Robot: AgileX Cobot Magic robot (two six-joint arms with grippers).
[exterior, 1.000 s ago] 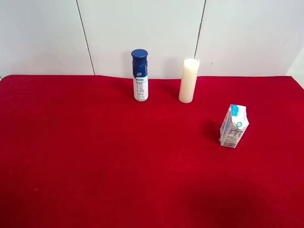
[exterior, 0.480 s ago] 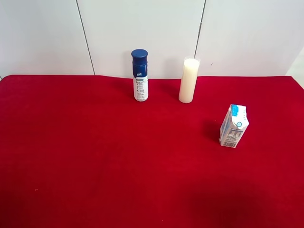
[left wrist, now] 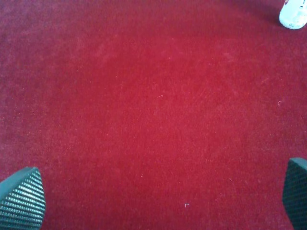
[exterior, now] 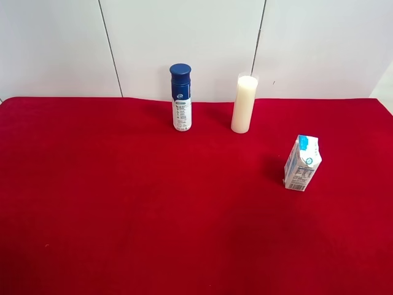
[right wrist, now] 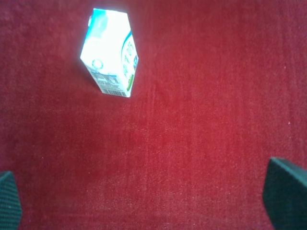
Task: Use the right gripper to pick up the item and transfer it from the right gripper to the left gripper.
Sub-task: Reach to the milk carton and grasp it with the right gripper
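Note:
The item, a small white carton with light-blue print (exterior: pixel 302 163), stands upright on the red cloth at the exterior high view's right. It also shows in the right wrist view (right wrist: pixel 110 52), well away from the fingers. My right gripper (right wrist: pixel 146 199) is open and empty, with only its two dark fingertips (right wrist: pixel 285 194) showing at the frame corners. My left gripper (left wrist: pixel 158 199) is open and empty above bare red cloth. Neither arm shows in the exterior high view.
A blue-capped white spray bottle (exterior: pixel 180 98) and a tall cream-white cylinder (exterior: pixel 244 103) stand at the back of the red table (exterior: pixel 123 203) near the white wall. A white object's base (left wrist: pixel 293 14) shows in a corner of the left wrist view.

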